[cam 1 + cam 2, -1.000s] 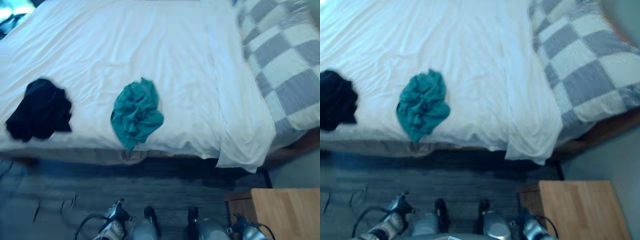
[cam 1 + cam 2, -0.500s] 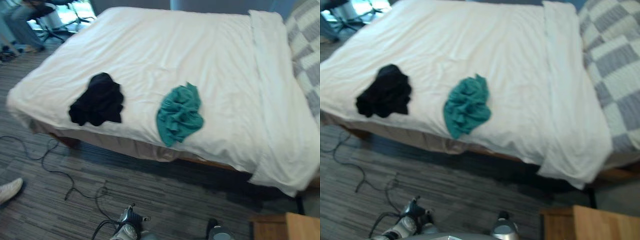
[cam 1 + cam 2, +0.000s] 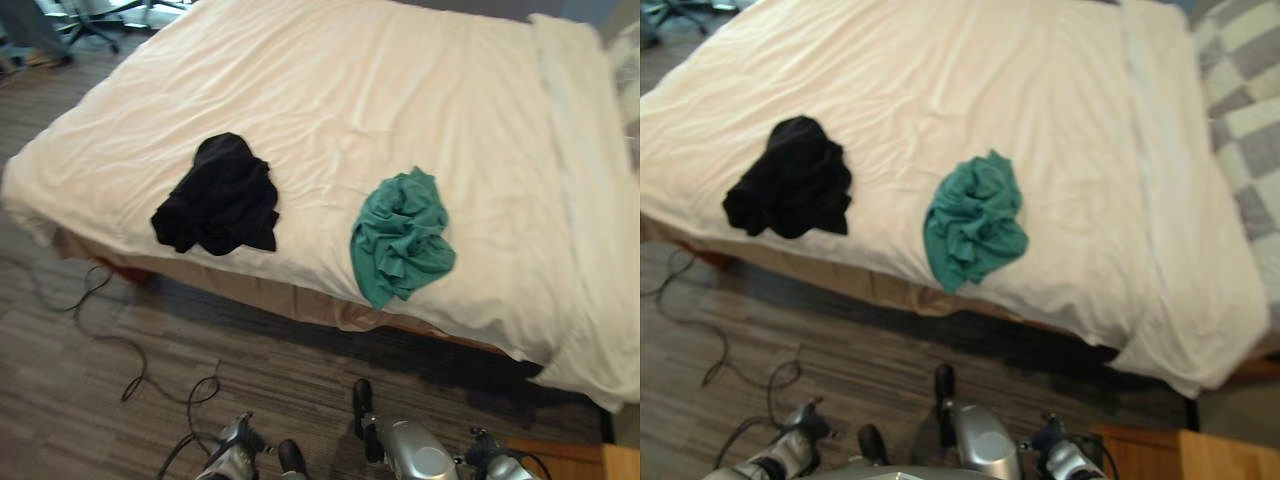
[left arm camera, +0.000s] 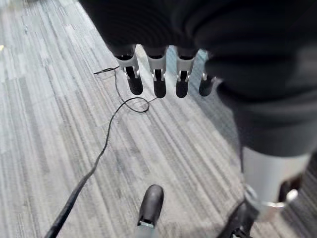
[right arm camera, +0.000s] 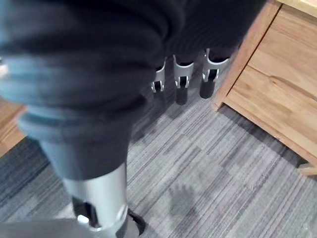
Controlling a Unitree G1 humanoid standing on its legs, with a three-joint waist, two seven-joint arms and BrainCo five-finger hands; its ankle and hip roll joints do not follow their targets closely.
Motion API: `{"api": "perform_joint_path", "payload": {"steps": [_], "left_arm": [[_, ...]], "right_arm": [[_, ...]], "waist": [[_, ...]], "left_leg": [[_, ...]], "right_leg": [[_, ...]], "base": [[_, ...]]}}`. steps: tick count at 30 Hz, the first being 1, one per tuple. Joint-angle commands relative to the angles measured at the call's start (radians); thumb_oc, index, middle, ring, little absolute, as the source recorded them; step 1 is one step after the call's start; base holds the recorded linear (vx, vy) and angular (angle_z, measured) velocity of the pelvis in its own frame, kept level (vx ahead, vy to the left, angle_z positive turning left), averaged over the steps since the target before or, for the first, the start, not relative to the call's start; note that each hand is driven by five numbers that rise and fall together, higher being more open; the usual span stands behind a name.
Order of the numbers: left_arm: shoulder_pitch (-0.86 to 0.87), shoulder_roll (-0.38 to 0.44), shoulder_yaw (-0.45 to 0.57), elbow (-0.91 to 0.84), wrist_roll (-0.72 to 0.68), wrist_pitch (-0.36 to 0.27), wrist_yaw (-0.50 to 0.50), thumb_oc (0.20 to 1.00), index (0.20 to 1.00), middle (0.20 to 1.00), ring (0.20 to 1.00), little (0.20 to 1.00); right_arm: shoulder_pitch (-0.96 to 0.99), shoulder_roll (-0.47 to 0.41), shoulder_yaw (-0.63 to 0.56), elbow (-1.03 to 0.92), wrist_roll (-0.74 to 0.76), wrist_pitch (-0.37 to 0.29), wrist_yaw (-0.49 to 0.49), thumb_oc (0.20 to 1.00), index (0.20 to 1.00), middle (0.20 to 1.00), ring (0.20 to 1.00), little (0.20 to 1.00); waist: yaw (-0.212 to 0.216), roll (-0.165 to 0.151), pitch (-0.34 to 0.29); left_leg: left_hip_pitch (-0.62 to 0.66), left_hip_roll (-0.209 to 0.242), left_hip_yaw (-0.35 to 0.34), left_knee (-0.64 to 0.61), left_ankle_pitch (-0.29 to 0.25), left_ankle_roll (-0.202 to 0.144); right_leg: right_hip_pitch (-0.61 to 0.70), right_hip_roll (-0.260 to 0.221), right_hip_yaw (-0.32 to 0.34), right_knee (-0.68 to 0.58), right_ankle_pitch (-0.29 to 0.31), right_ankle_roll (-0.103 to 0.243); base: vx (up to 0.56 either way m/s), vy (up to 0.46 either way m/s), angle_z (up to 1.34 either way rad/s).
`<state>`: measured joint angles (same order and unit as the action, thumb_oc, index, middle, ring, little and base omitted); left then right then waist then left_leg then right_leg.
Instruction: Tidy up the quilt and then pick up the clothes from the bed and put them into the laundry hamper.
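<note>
Quilt [image 3: 400,110] spread flat, black clothes [image 3: 218,197], teal clothes [image 3: 402,236] — apart on it

Bed [image 3: 250,290]: quilt [image 3: 400,90], black clothes [image 3: 218,196], green clothes [image 3: 402,236]

The camera has swung left; the clothes themselves seem not to have moved.
</note>
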<state>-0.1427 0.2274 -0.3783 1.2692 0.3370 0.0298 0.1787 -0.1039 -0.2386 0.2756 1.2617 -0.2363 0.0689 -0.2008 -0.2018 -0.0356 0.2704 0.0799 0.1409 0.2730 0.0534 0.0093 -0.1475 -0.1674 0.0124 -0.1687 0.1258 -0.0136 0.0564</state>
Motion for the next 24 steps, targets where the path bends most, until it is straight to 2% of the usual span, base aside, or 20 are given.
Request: {"api": "perform_joint_path", "payload": {"steps": [1, 2, 3, 4, 5, 6, 7, 8, 9, 11, 12, 14, 16, 18, 19, 20, 21, 22, 23, 24], "left_arm": [[-0.038, 0.024, 0.004, -0.033, -0.001, -0.004, 0.027, 1.0, 1.0, 1.0, 1.0, 1.0], [-0.045, 0.022, -0.001, -0.053, -0.016, -0.007, 0.043, 1.0, 1.0, 1.0, 1.0, 1.0], [-0.046, 0.022, -0.002, -0.053, -0.016, -0.007, 0.043, 1.0, 1.0, 1.0, 1.0, 1.0], [-0.049, 0.02, 0.005, -0.064, -0.042, -0.01, 0.056, 1.0, 1.0, 1.0, 1.0, 1.0], [-0.059, 0.013, 0.007, -0.069, -0.06, -0.011, 0.064, 1.0, 1.0, 1.0, 1.0, 1.0], [-0.064, 0.008, 0.004, -0.073, -0.056, -0.018, 0.063, 1.0, 1.0, 1.0, 1.0, 1.0], [-0.069, 0.005, -0.004, -0.075, -0.047, -0.023, 0.065, 1.0, 1.0, 1.0, 1.0, 1.0], [-0.075, 0.006, -0.013, -0.075, -0.042, -0.027, 0.065, 1.0, 1.0, 1.0, 1.0, 1.0], [-0.075, 0.006, -0.013, -0.075, -0.042, -0.027, 0.065, 1.0, 1.0, 1.0, 1.0, 1.0], [-0.092, -0.005, -0.041, -0.066, -0.039, -0.033, 0.069, 1.0, 1.0, 1.0, 1.0, 1.0], [-0.099, -0.014, -0.057, -0.071, -0.039, -0.043, 0.066, 1.0, 1.0, 1.0, 1.0, 1.0], [-0.11, -0.028, -0.084, -0.091, -0.035, -0.052, 0.057, 1.0, 1.0, 1.0, 1.0, 1.0], [-0.127, -0.029, -0.108, -0.111, -0.016, -0.057, 0.051, 1.0, 1.0, 1.0, 1.0, 1.0], [-0.148, -0.018, -0.103, -0.116, -0.022, -0.05, 0.062, 1.0, 1.0, 1.0, 1.0, 1.0], [-0.156, -0.007, -0.094, -0.11, -0.026, -0.046, 0.064, 1.0, 1.0, 1.0, 1.0, 1.0], [-0.151, 0.001, -0.086, -0.106, -0.03, -0.044, 0.064, 1.0, 1.0, 1.0, 1.0, 1.0], [-0.138, 0.011, -0.074, -0.099, -0.025, -0.043, 0.063, 1.0, 1.0, 1.0, 1.0, 1.0], [-0.126, 0.018, -0.067, -0.087, -0.016, -0.036, 0.062, 1.0, 1.0, 1.0, 1.0, 1.0], [-0.126, 0.019, -0.067, -0.087, -0.015, -0.036, 0.062, 1.0, 1.0, 1.0, 1.0, 1.0], [-0.106, 0.025, -0.066, -0.073, -0.009, -0.033, 0.059, 1.0, 1.0, 1.0, 1.0, 1.0]], "right_arm": [[-0.011, -0.062, 0.055, 0.034, -0.026, 0.018, -0.025, 1.0, 1.0, 1.0, 1.0, 1.0], [-0.017, -0.069, 0.052, 0.03, -0.017, 0.016, -0.036, 1.0, 1.0, 1.0, 1.0, 1.0], [-0.018, -0.068, 0.051, 0.03, -0.017, 0.016, -0.036, 1.0, 1.0, 1.0, 1.0, 1.0], [-0.023, -0.067, 0.044, 0.026, -0.007, 0.014, -0.042, 1.0, 1.0, 1.0, 1.0, 1.0], [-0.034, -0.064, 0.038, 0.017, 0.004, 0.015, -0.046, 1.0, 1.0, 1.0, 1.0, 1.0], [-0.054, -0.061, 0.04, 0.002, 0.007, 0.01, -0.046, 1.0, 1.0, 1.0, 1.0, 1.0], [-0.068, -0.061, 0.043, -0.011, 0.007, 0.002, -0.046, 1.0, 1.0, 1.0, 1.0, 1.0], [-0.076, -0.063, 0.044, -0.024, 0.007, -0.004, -0.044, 1.0, 1.0, 1.0, 1.0, 1.0], [-0.075, -0.063, 0.044, -0.025, 0.007, -0.004, -0.044, 1.0, 1.0, 1.0, 1.0, 1.0], [-0.073, -0.064, 0.042, -0.054, 0.004, -0.016, -0.054, 1.0, 1.0, 1.0, 1.0, 1.0], [-0.069, -0.061, 0.049, -0.07, 0.0, -0.032, -0.056, 1.0, 1.0, 1.0, 1.0, 1.0], [-0.067, -0.052, 0.06, -0.078, -0.014, -0.033, -0.053, 1.0, 1.0, 1.0, 1.0, 1.0], [-0.065, -0.037, 0.068, -0.075, -0.049, -0.031, -0.047, 1.0, 1.0, 1.0, 1.0, 1.0], [-0.095, 0.0, 0.101, -0.079, -0.072, -0.02, -0.043, 1.0, 1.0, 1.0, 1.0, 1.0], [-0.114, 0.017, 0.115, -0.083, -0.078, -0.02, -0.038, 1.0, 1.0, 1.0, 1.0, 1.0], [-0.128, 0.027, 0.13, -0.089, -0.082, -0.022, -0.032, 1.0, 1.0, 1.0, 1.0, 1.0], [-0.139, 0.037, 0.153, -0.1, -0.093, -0.027, -0.02, 1.0, 1.0, 1.0, 1.0, 1.0], [-0.145, 0.045, 0.171, -0.104, -0.102, -0.028, -0.013, 1.0, 1.0, 1.0, 1.0, 1.0], [-0.145, 0.045, 0.171, -0.104, -0.102, -0.028, -0.013, 1.0, 1.0, 1.0, 1.0, 1.0], [-0.146, 0.049, 0.18, -0.109, -0.104, -0.034, -0.011, 1.0, 1.0, 1.0, 1.0, 1.0]], "waist": [[0.02, -0.037, 0.027], [0.035, -0.05, 0.038], [0.034, -0.051, 0.036], [0.039, -0.05, 0.039], [0.036, -0.048, 0.038], [0.026, -0.023, 0.014], [0.023, -0.005, 0.0], [0.018, 0.01, -0.014], [0.019, 0.009, -0.014], [0.012, 0.026, -0.039], [0.012, 0.025, -0.044], [0.016, 0.035, -0.056], [0.008, 0.039, -0.066], [0.025, 0.012, -0.061], [0.038, -0.003, -0.057], [0.055, -0.003, -0.049], [0.08, 0.003, -0.043], [0.099, 0.005, -0.04], [0.098, 0.004, -0.041], [0.101, 0.004, -0.037]], "left_leg": [[-0.16, -0.034, 0.036, 0.611, -0.025, -0.046], [-0.227, -0.004, 0.033, 0.69, -0.028, -0.047], [-0.232, -0.005, 0.032, 0.691, -0.027, -0.046], [-0.25, 0.046, 0.051, 0.682, -0.04, -0.04], [-0.232, 0.086, 0.066, 0.605, -0.044, -0.031], [-0.147, 0.12, 0.083, 0.352, -0.057, -0.011], [-0.1, 0.112, 0.086, 0.161, -0.045, -0.01], [-0.08, 0.126, 0.068, 0.047, -0.014, -0.02], [-0.074, 0.124, 0.071, 0.038, -0.01, -0.02], [-0.061, 0.2, -0.027, -0.094, 0.076, -0.051], [-0.064, 0.218, -0.068, -0.091, 0.082, -0.058], [-0.064, 0.19, -0.149, -0.067, 0.029, -0.057], [-0.054, 0.156, -0.138, -0.082, 0.0, -0.058], [-0.04, 0.098, -0.119, -0.105, -0.022, -0.035], [-0.033, 0.079, -0.09, -0.116, -0.028, -0.023], [-0.022, 0.072, -0.066, -0.12, -0.034, -0.012], [-0.014, 0.061, -0.033, -0.125, -0.036, 0.001], [-0.013, 0.05, -0.016, -0.13, -0.034, 0.012], [-0.016, 0.049, -0.017, -0.13, -0.032, 0.012], [-0.016, 0.035, -0.007, -0.138, -0.03, 0.022]], "right_leg": [[0.125, -0.047, 0.023, -0.139, -0.003, -0.012], [0.156, -0.055, 0.029, -0.162, -0.005, -0.015], [0.152, -0.056, 0.028, -0.163, -0.003, -0.015], [0.172, -0.062, 0.037, -0.18, -0.003, -0.007], [0.175, -0.076, 0.051, -0.189, -0.004, 0.005], [0.165, -0.097, 0.081, -0.2, -0.009, 0.039], [0.153, -0.115, 0.102, -0.198, -0.009, 0.059], [0.139, -0.126, 0.119, -0.195, -0.008, 0.072], [0.14, -0.127, 0.121, -0.195, -0.009, 0.073], [0.142, -0.171, 0.179, -0.188, -0.024, 0.094], [0.155, -0.187, 0.189, -0.191, -0.03, 0.104], [0.159, -0.213, 0.212, -0.189, -0.03, 0.123], [0.156, -0.254, 0.209, -0.183, -0.007, 0.15], [0.108, -0.303, 0.213, -0.17, 0.082, 0.188], [0.077, -0.324, 0.194, -0.171, 0.138, 0.191], [0.056, -0.327, 0.151, -0.167, 0.144, 0.178], [0.035, -0.328, 0.055, -0.147, 0.12, 0.161], [0.035, -0.318, -0.007, -0.108, 0.09, 0.145], [0.032, -0.32, -0.007, -0.108, 0.091, 0.145], [0.039, -0.278, -0.009, -0.054, 0.055, 0.135]], "base": [[0.2, -0.027, -0.01], [0.11, -0.008, -0.17], [0.12, 0.073, -0.47], [0.14, 0.174, -0.75], [0.28, 0.465, -1.03], [0.27, 0.613, -1.15], [0.25, 0.69, -1.11], [0.13, 0.401, -1.09], [0.13, 0.411, -0.73], [0.25, 0.697, -0.44], [0.29, 0.723, -0.25], [0.17, 0.54, -0.34], [0.11, 0.585, -0.38], [-0.02, 0.508, -0.05], [-0.1, 0.414, -0.19], [-0.15, 0.43, -0.48], [-0.15, 0.402, -0.79], [-0.12, 0.272, -0.87], [-0.1, 0.245, -0.88], [-0.07, 0.21, -0.55]]}}
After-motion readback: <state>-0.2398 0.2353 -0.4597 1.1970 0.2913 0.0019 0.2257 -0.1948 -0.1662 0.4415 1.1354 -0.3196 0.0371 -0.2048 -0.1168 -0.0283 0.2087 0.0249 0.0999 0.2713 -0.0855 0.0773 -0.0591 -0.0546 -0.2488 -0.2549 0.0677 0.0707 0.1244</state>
